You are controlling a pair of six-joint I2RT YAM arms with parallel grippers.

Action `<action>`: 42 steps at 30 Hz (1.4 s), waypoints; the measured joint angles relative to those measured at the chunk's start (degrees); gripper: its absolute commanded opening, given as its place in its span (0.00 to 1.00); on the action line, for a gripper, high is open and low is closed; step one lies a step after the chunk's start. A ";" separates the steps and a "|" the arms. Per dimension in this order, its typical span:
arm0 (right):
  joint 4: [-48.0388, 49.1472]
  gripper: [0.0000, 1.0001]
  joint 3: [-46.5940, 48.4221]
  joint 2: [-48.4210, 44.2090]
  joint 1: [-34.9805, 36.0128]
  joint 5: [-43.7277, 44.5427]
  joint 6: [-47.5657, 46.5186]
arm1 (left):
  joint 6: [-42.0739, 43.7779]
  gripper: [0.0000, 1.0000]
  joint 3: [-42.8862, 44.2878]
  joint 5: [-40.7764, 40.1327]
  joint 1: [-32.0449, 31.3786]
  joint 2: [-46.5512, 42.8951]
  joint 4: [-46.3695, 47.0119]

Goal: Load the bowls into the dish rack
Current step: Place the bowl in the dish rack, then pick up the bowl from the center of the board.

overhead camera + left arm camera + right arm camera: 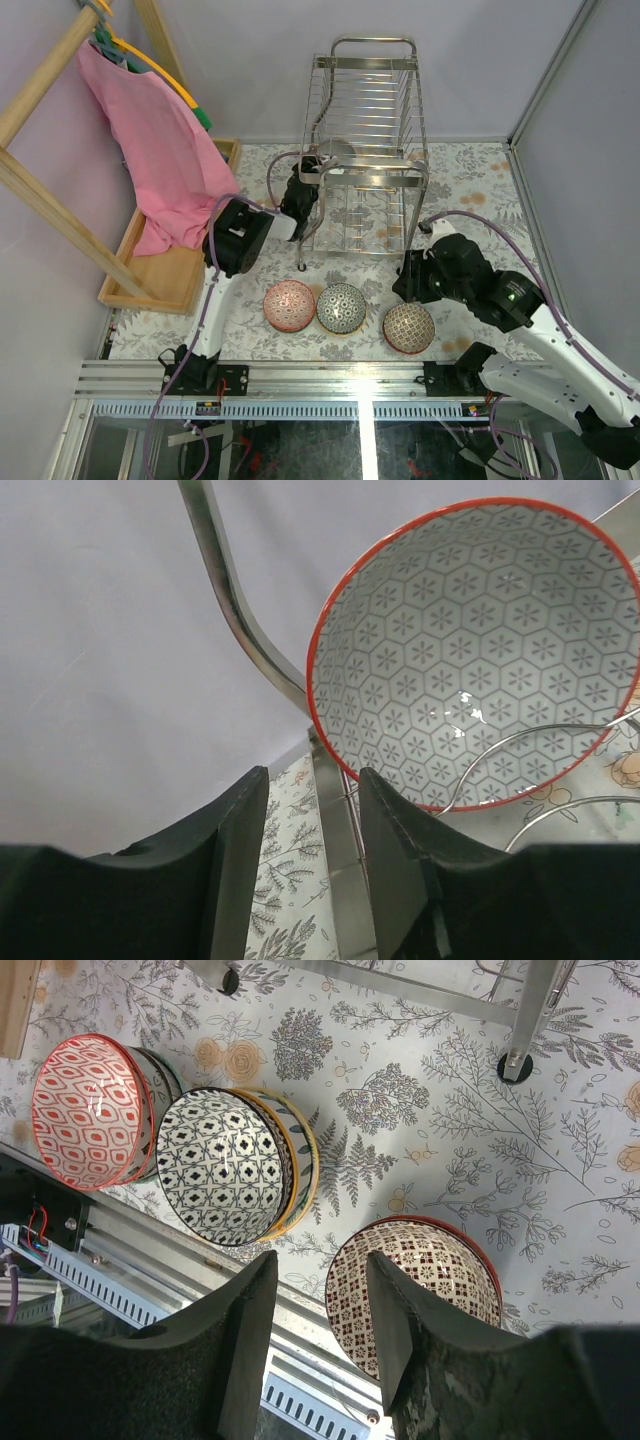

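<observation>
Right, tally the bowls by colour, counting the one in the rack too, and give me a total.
Red-and-white patterned ceramic bowl: 1
Black-and-white patterned ceramic bowl: 1
Maroon-and-white patterned ceramic bowl: 1
Grey hexagon-patterned, red-rimmed bowl in the chrome wire dish rack: 1
Yellow-rimmed bowl nested underneath: 1
Grey-sided bowl nested underneath: 1
Total: more than 6, as further nested rims show underneath

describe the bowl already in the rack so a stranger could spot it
Find the tall chrome dish rack far back on the table. At its left, one bowl stands on edge among the wires. Only it is off the table: red rim, grey hexagon flowers inside.
</observation>
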 measured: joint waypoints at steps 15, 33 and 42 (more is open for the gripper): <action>-0.70 0.52 -0.07 -2.69 0.00 0.00 0.20 | -0.13 0.69 -3.63 -4.15 0.44 -7.37 -0.50; -4.35 0.70 2.12 -6.58 0.00 -1.66 2.23 | -6.49 1.00 -20.87 -23.91 4.22 -18.78 -3.67; -6.56 0.88 3.15 -9.84 0.00 -2.97 4.31 | -21.94 1.00 -21.94 -36.04 5.99 -30.88 -18.62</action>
